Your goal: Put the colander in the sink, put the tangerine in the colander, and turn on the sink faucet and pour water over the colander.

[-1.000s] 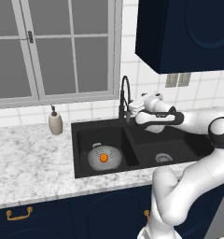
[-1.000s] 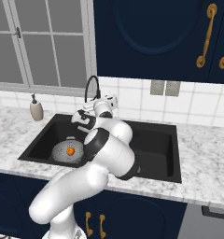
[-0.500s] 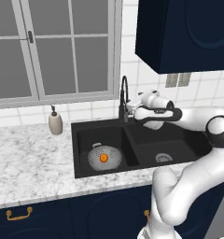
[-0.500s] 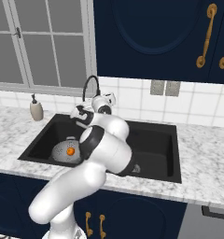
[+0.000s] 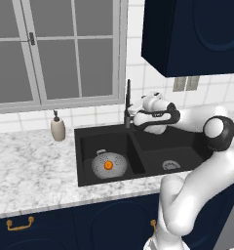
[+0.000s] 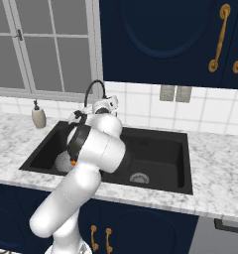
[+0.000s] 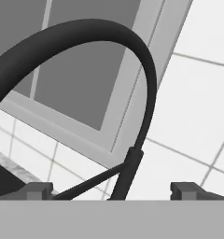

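While the gripper (image 7: 112, 189) holds its 2 fingertips spread wide on either side of the upright sink faucet (image 5: 128, 103), 1 tangerine (image 5: 108, 165) sits inside 1 colander (image 5: 108, 165) in the left basin of the sink (image 5: 182, 146); its right basin lies bare.

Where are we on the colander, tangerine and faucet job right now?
Done: the colander sits in the left basin of the sink, with the tangerine inside it. In hand: the open gripper is at the sink faucet, whose stem and lever stand between the fingertips in the hand view. Left: turning the faucet on; no water is visible yet.
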You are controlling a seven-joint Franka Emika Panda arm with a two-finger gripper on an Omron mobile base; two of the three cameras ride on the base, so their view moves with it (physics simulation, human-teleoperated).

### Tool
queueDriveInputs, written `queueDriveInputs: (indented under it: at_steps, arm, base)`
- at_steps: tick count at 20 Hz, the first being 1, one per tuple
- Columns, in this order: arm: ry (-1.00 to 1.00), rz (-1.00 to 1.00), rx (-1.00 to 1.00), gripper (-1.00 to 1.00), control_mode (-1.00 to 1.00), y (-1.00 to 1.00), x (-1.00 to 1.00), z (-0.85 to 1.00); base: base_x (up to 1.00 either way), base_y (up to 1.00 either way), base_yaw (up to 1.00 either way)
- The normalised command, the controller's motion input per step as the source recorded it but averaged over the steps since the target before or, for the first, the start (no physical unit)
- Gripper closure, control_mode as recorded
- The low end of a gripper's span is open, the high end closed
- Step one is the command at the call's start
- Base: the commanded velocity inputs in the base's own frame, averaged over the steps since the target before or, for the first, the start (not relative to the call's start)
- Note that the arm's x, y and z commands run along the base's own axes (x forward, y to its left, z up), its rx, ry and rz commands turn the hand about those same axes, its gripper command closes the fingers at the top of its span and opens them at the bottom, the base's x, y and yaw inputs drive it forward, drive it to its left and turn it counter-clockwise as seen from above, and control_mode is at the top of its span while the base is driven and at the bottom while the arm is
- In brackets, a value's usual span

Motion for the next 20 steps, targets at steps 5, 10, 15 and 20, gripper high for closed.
queueDriveInputs:
  at_steps: [5, 10, 15, 20]
  arm:
    - [0.00, -0.17, 0.00, -1.00, -1.00, 0.06, 0.11, -0.03]
    - [0.01, -0.16, 0.03, -1.00, -1.00, 0.00, 0.22, 0.00]
    - [0.08, -0.10, 0.07, -1.00, -1.00, 0.00, 0.29, 0.09]
    - [0.11, -0.05, 0.14, -1.00, -1.00, 0.00, 0.12, 0.15]
  base:
    - [0.00, 0.00, 0.00]
    - [0.00, 0.00, 0.00]
    - [0.00, 0.00, 0.00]
    - [0.00, 0.00, 0.00]
